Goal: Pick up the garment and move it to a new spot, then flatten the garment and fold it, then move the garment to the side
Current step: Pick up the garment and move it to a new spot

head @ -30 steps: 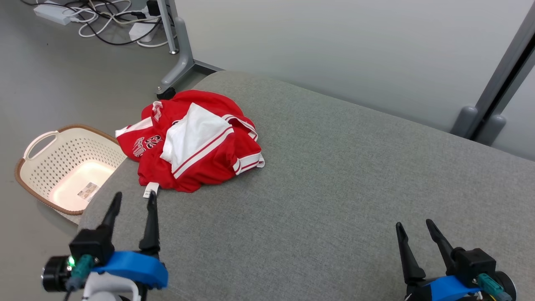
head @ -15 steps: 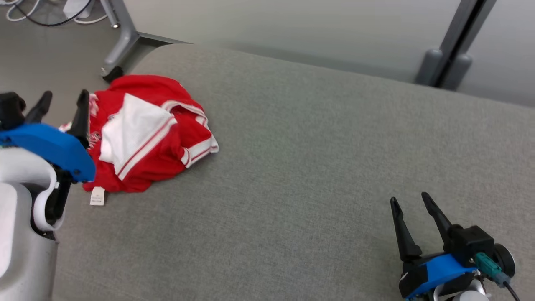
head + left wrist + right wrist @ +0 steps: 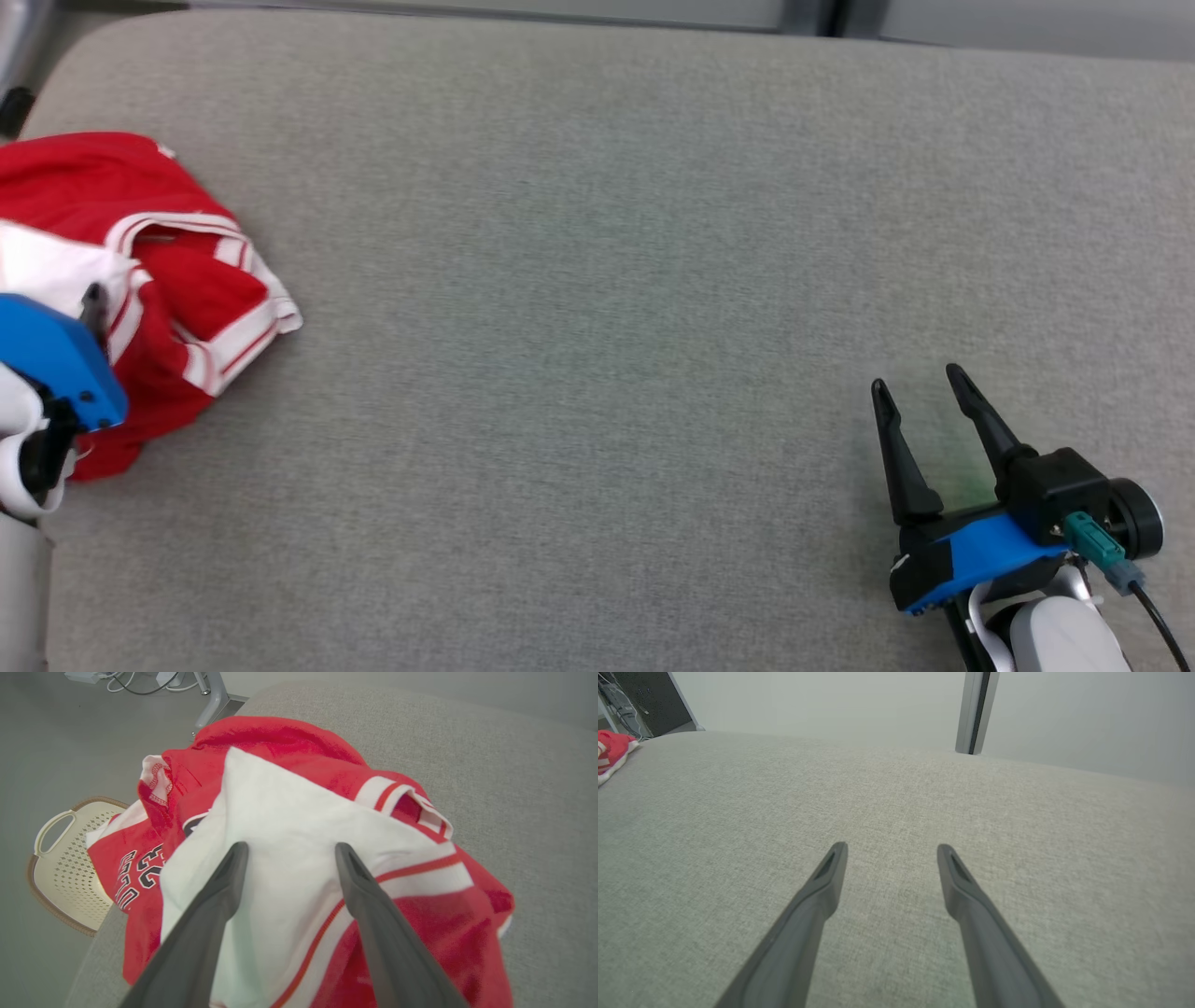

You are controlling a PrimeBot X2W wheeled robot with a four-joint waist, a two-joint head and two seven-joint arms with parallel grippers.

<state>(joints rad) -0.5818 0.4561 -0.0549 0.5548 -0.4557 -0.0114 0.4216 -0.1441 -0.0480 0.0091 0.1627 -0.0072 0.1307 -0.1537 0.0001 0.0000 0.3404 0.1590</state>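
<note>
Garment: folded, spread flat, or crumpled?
Crumpled: the garment lies heaped on the grey cushion, white panel bunched over red layers, striped hems pointing different ways.

the right end effector (image 3: 916, 380) has two long, dark fingers (image 3: 901, 457) tapering to points, each with a shallow slot near the tip. they sit on a bright blue bracket (image 3: 980, 551) beside a black block (image 3: 1055, 481) and a round black knob (image 3: 1134, 518). a teal plug (image 3: 1088, 543) feeds a black cable (image 3: 1156, 621); the wrist shell (image 3: 1060, 642) is white. the left end effector (image 3: 292, 848) carries the same blue plate (image 3: 51, 359).
</note>
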